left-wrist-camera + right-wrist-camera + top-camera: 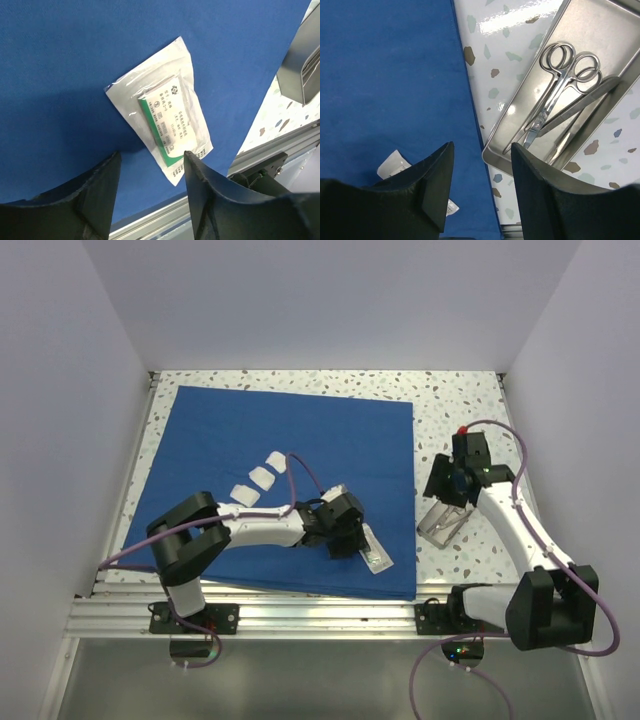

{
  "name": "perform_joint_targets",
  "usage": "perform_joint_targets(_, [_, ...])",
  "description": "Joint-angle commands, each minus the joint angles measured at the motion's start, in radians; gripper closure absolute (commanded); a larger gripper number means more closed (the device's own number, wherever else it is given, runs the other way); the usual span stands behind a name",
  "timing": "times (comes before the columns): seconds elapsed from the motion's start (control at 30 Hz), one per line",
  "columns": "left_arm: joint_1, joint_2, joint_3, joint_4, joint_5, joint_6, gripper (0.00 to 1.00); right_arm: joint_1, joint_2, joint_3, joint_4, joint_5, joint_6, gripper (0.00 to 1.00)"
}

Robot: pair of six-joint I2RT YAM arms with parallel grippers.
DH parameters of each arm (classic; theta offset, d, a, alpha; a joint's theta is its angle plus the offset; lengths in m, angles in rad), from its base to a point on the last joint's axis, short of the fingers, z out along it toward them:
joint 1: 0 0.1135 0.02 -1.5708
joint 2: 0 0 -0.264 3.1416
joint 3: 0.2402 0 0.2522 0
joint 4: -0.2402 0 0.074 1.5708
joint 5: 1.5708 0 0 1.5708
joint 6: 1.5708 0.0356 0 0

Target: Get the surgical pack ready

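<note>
- Clear packet [162, 115]: lies flat on the drape by its near right corner, close to the table's near edge. A white-and-green label shows through the film.
- Left gripper [152, 160]: hangs over the packet with fingers spread and nothing between them. The packet's near end sticks out clear of the gripper.
- Tray [600, 30]: sits on the bare speckled table [460, 400] toward the near right corner, just beside the drape's right edge and not on it. It holds scissors [560, 85] and at least one other steel instrument [580, 105], which lies across them.
- Right gripper [482, 150]: is above the tray's left rim and the drape's right edge, fingers apart and empty.
- Gauze squares [258, 480]: form a short diagonal row on the drape near the table's middle, clear of both grippers.
- Drape [250, 430]: is spread flat over the table's left and centre, reaching toward the far edge.
- Progress, as a judgement: the drape is laid, and the gauze and packet are on it. The tray of instruments probably has yet to go onto the cloth, and any folding or wrapping has not begun.
</note>
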State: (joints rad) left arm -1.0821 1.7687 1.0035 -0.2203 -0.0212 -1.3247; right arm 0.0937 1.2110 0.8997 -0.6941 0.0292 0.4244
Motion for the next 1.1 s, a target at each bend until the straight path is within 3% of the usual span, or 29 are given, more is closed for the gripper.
perform_joint_targets(0.0, [-0.006,0.037,0.049,0.013,-0.013,-0.031,0.47,0.009,-0.025,-0.019,0.041,-0.047,-0.024,0.46])
perform_joint_targets(0.13, [-0.006,0.051,0.067,-0.001,-0.013,-0.034,0.6,0.018,-0.03,-0.024,0.044,-0.054,-0.024,0.46])
perform_joint_targets(0.47, [-0.006,0.1,0.104,-0.028,-0.023,-0.031,0.64,0.031,-0.034,-0.018,0.041,-0.055,-0.029,0.46])
perform_joint_targets(0.57, [-0.006,0.092,0.11,-0.04,-0.043,-0.007,0.73,0.05,-0.03,-0.018,0.039,-0.081,-0.041,0.46])
perform_joint_targets(0.7, [-0.006,0.069,0.133,-0.089,-0.103,0.073,1.0,0.084,-0.034,-0.024,0.053,-0.208,-0.065,0.46])
perform_joint_targets(0.93, [-0.006,-0.044,0.083,-0.073,-0.2,0.22,1.0,0.13,0.013,-0.05,0.067,-0.423,-0.095,0.31])
perform_joint_targets(1.07, [-0.004,-0.146,0.006,-0.025,-0.238,0.298,1.0,0.136,0.015,-0.119,0.129,-0.535,-0.079,0.31])
